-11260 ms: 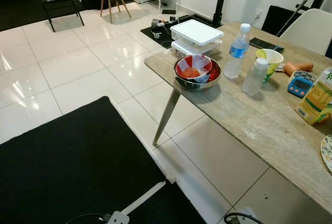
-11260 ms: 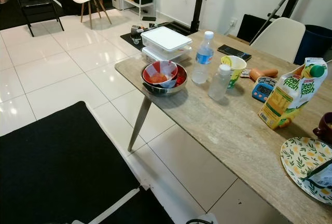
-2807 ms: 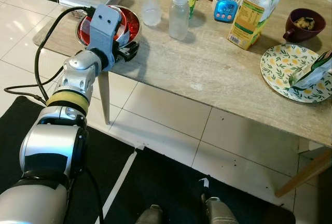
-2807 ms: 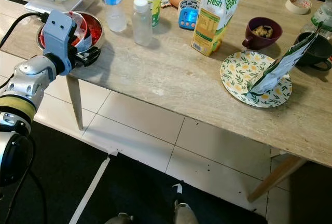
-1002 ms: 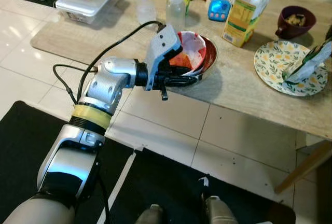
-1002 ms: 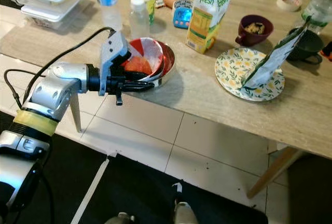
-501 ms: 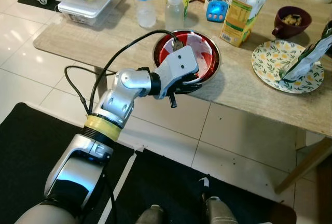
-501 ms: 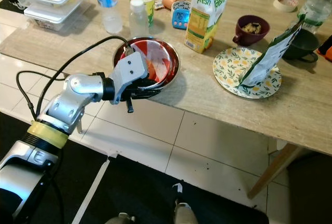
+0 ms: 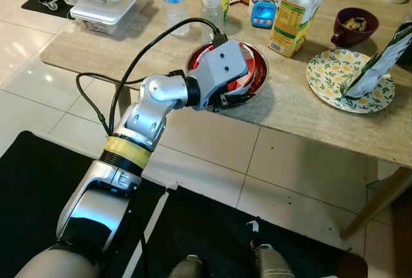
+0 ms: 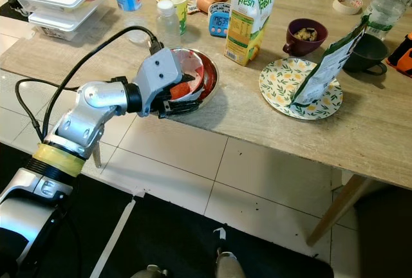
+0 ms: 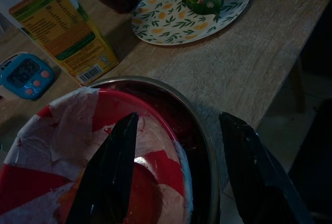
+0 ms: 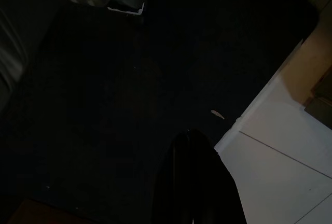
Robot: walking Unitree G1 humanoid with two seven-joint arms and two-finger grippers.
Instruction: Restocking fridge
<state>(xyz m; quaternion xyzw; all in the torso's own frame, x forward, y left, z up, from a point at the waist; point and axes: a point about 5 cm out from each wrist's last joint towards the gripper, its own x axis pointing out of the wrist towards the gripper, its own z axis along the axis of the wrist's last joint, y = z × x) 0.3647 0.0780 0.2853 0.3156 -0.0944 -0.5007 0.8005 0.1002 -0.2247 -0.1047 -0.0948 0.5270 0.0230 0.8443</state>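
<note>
inside metal bowl [image 9: 260, 80], red-white paper bowl [image 11: 78, 146]

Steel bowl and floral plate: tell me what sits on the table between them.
Nothing sits between the steel bowl and the floral plate; the eye views show bare table there. The juice carton stands behind that gap.

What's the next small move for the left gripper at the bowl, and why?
Probably close the fingers. The left gripper is open, one finger inside the metal bowl and the other outside its rim, so it straddles the rim but doesn't grip yet.
</note>
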